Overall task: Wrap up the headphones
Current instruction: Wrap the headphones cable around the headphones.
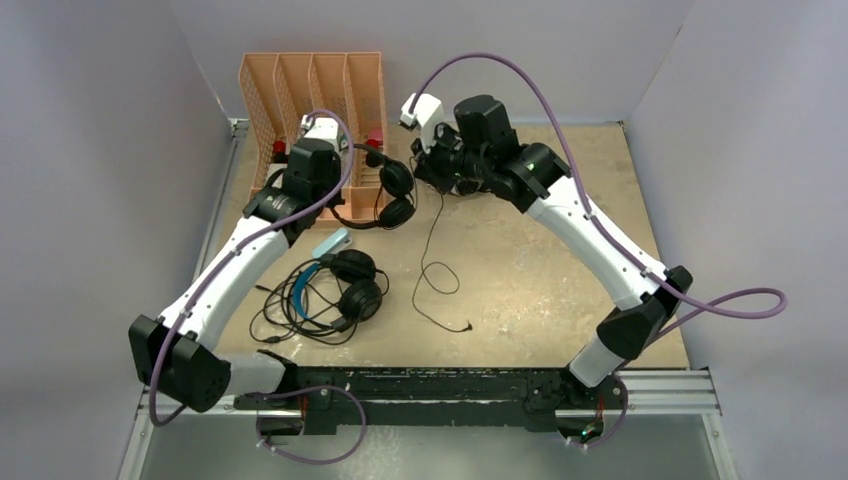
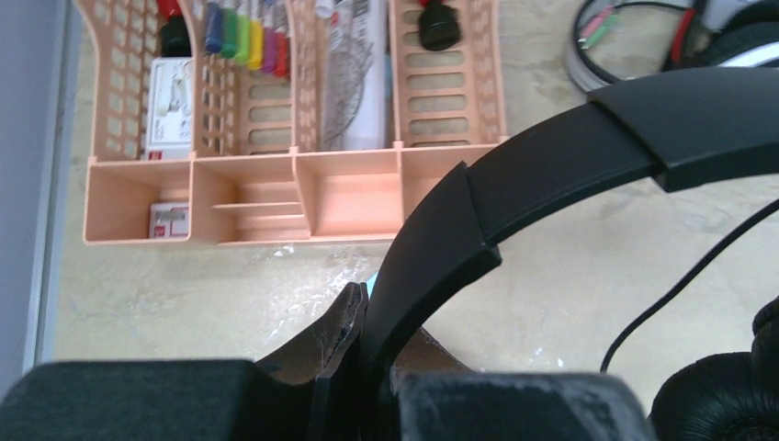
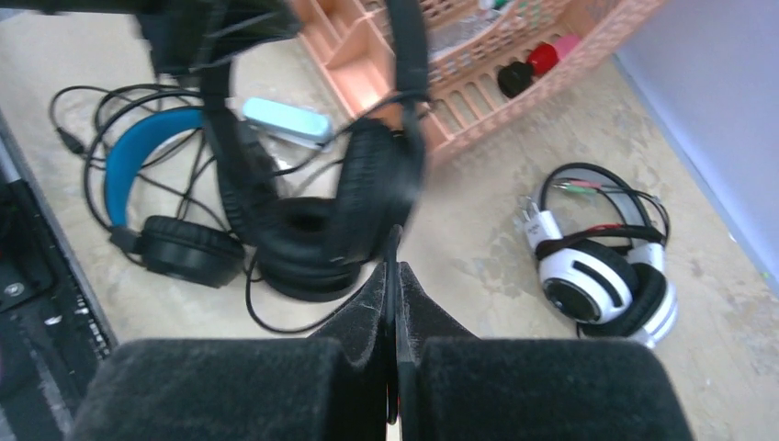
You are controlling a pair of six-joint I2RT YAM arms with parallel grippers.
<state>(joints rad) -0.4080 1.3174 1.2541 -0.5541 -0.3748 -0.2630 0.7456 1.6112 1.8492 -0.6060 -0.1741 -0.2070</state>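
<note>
My left gripper (image 1: pixel 330 200) (image 2: pixel 367 317) is shut on the headband of the slim all-black headphones (image 1: pixel 392 195) (image 2: pixel 570 156) and holds them in front of the organizer. Their thin black cable (image 1: pixel 432 262) runs up to my right gripper (image 1: pixel 442 176) (image 3: pixel 393 276), which is shut on it; the plug end lies on the table. In the right wrist view these headphones (image 3: pixel 367 184) hang blurred ahead of the fingers. The blue-headband headphones (image 1: pixel 338 285) (image 3: pixel 147 165) lie with a loose cable at front left. The white-and-black headset (image 3: pixel 597 280) lies on the table, hidden under my right arm in the top view.
A peach desk organizer (image 1: pixel 315 90) (image 2: pixel 294 184) with pens and small items stands at the back left by the wall. A light blue flat object (image 1: pixel 332 243) (image 3: pixel 285 119) lies between the organizer and the blue headset. Grey walls enclose the table.
</note>
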